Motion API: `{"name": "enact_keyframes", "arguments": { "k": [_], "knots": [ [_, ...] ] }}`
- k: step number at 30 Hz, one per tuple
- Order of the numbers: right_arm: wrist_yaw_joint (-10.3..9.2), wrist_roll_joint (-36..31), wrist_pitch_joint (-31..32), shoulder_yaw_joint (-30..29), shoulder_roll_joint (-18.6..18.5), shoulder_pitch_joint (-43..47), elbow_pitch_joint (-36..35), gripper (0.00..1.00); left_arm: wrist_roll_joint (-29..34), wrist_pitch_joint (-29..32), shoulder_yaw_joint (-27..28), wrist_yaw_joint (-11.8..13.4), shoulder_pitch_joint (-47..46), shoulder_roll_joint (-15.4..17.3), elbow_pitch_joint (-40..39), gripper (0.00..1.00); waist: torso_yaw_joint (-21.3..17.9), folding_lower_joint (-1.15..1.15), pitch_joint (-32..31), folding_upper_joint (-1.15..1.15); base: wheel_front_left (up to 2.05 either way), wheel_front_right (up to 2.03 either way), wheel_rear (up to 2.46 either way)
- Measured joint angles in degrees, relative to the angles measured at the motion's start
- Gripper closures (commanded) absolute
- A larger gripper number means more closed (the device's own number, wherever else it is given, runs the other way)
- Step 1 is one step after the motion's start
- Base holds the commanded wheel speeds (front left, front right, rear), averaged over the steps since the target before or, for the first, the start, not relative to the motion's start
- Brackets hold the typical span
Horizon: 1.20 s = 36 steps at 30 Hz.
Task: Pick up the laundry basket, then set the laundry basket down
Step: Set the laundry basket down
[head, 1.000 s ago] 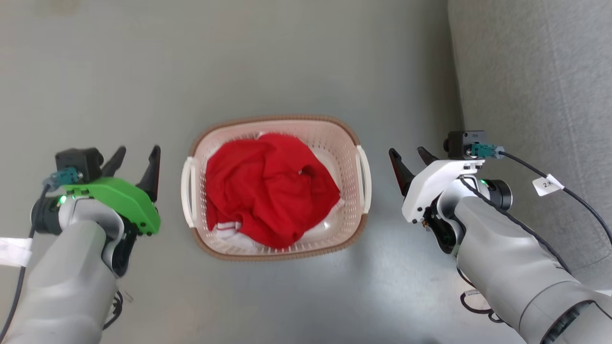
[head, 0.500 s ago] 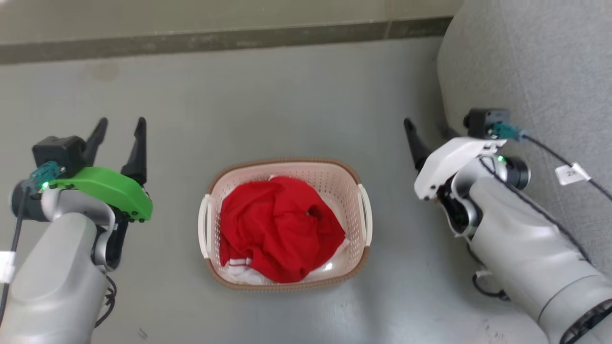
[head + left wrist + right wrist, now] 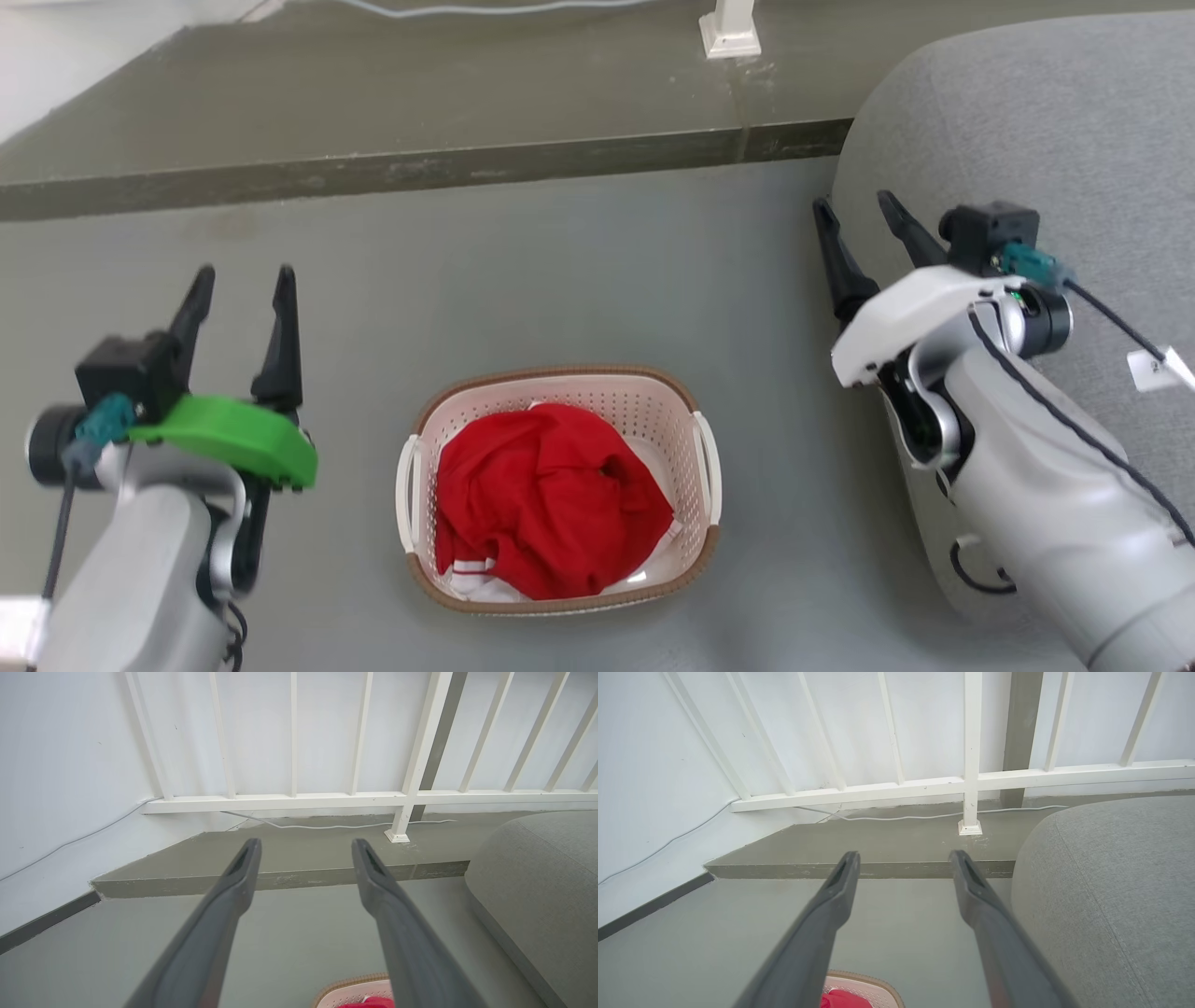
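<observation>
The laundry basket (image 3: 695,411), cream-white with a brown rim and white loop handles, stands on the grey floor at the lower middle of the head view, holding a red garment (image 3: 551,499). My left gripper (image 3: 245,282) hangs open to the basket's left, well apart from it. To the basket's right my right gripper (image 3: 851,207) is open and also apart from it, fingers pointing up. The left wrist view catches the basket's rim (image 3: 352,983) at the bottom beside my open left gripper (image 3: 303,844). The right wrist view shows that rim (image 3: 866,980) between my open right gripper's (image 3: 903,856) fingers.
A grey cushioned seat (image 3: 1046,121) rises at the right, close behind the right gripper. A raised step (image 3: 420,168) crosses the far side, with a white railing post (image 3: 728,28), a white railing (image 3: 327,798) and a cable (image 3: 327,825) above it.
The head view has tilted up, so the basket sits lower and smaller and the step and railing post have come in. Both grippers stay open and stand further from the basket.
</observation>
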Motion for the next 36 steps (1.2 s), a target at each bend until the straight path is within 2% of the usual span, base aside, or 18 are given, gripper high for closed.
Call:
{"name": "enact_keyframes", "arguments": {
  "k": [15, 21, 36],
  "knots": [
    [-0.48, -9.11, -0.07, -6.98, -1.88, 12.96, -11.21, 0.0, 3.52, 0.0, 2.67, 1.94, 13.84, 0.04, -7.88, 0.0, -0.82, 0.0, -3.72, 0.0, 0.0, 0.0, 0.0],
    [-0.49, -11.72, -0.07, -10.95, -2.01, 16.92, -13.19, 0.0, 4.17, 0.0, 4.32, 2.01, 17.61, -0.16, -10.24, 0.0, -0.79, 0.0, -4.3, 0.0, 0.0, 0.0, 0.0],
    [-0.49, -17.6, -0.07, -13.96, -1.35, 24.58, -17.14, 0.0, 7.03, 0.0, 6.55, 2.42, 23.63, -2.47, -12.45, 0.0, -0.38, 0.0, -4.9, 0.0, 0.0, 0.0, 0.0]
  ]
}}
